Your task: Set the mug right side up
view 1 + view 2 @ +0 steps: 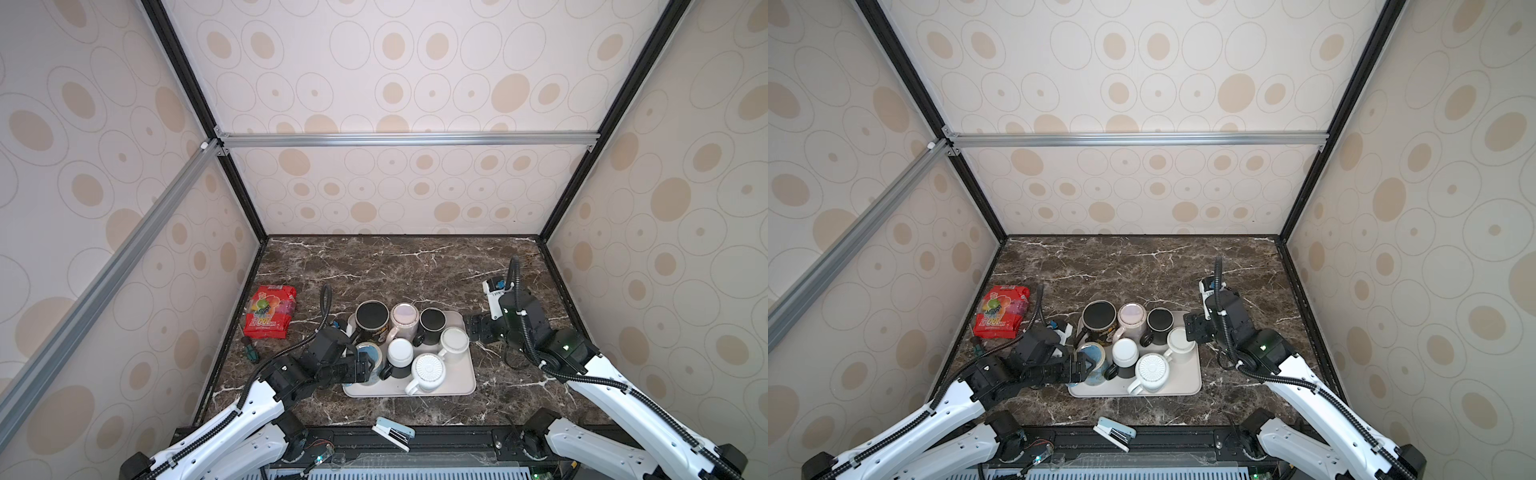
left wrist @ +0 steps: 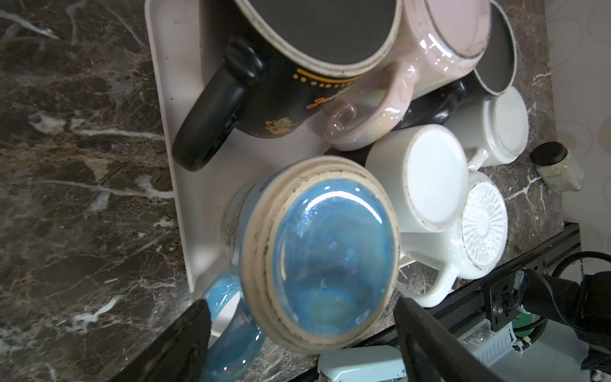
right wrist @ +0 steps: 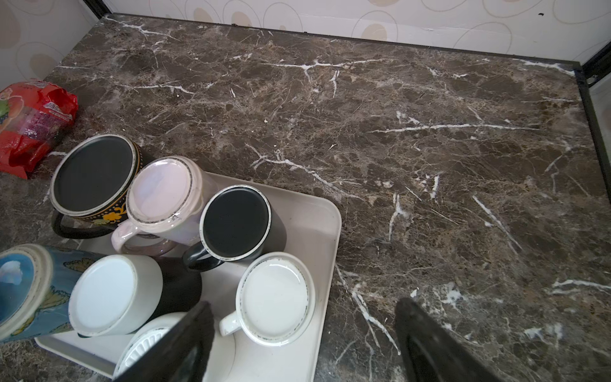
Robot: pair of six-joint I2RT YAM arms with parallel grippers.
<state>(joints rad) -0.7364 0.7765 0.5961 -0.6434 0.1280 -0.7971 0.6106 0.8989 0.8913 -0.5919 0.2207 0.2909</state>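
Several mugs stand bottom up on a beige tray [image 1: 469, 384]. At the tray's front left corner is the blue mug [image 1: 372, 356] [image 2: 330, 251], base toward the wrist camera; in the right wrist view the blue mug [image 3: 23, 291] looks tilted. My left gripper [image 1: 368, 365] [image 2: 301, 307] is open and straddles it: one finger beside the blue handle, the other clear of the mug's wall. My right gripper [image 1: 473, 328] [image 3: 305, 306] hangs open over the tray's right edge, above an overturned white mug [image 3: 276, 297], holding nothing.
Also on the tray are a large black mug [image 1: 371, 318], a pink one [image 1: 404, 316], a small black one [image 1: 432, 322] and a ribbed white one [image 1: 428, 370]. Left lie a red snack bag [image 1: 270, 311] and a screwdriver [image 1: 249, 345]. A stapler [image 1: 392, 432] sits at the front edge.
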